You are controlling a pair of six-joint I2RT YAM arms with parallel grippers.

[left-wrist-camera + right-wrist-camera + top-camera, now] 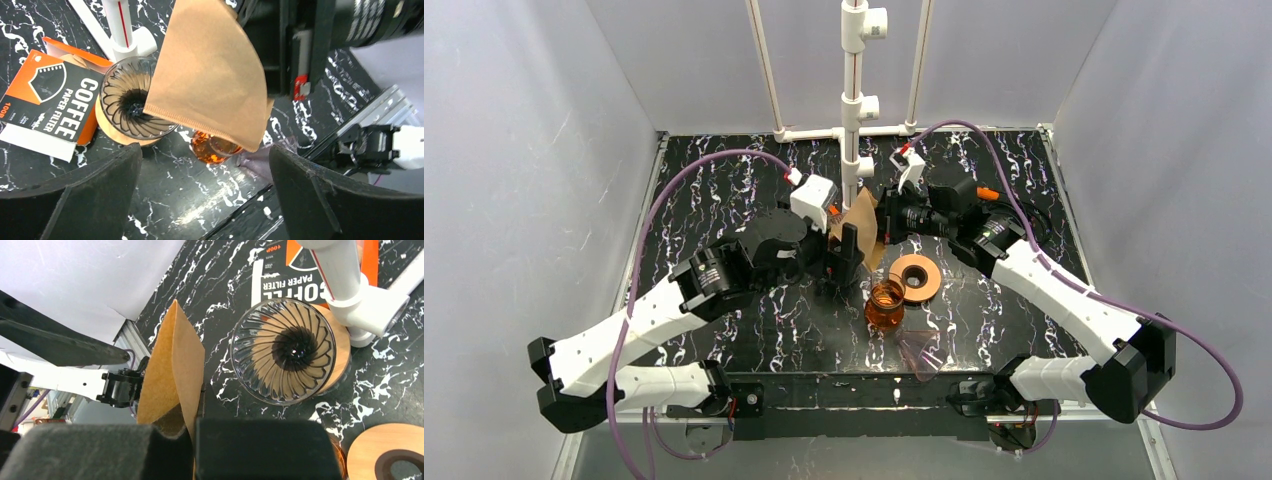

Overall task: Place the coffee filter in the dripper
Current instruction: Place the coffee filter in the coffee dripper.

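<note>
At the centre of the top view, a black marbled table is seen, with a white pipe frame standing at its far middle. Both arms are stretched inward from the lower corners of the frame, elbows raised, and their wrists meet just in front of the pipe. In the left wrist view, an orange and black filter box lies flat at the left. Beside it stands the ribbed glass dripper on its wooden collar, upright and holding nothing. A wooden ring and an amber glass are seen right of centre and below it in the top view.

The coffee filter is pinched at its lower edge by the right gripper, whose jaws are clenched on the paper. It is held in the air left of the dripper in the right wrist view, apart from it.

The filter is brown paper, partly opened from its fan shape, with a crimped seam along one edge. The left gripper is released. Its jaws are spread wide at the bottom corners of its own view, and the filter hangs above the gap, untouched by them.
</note>
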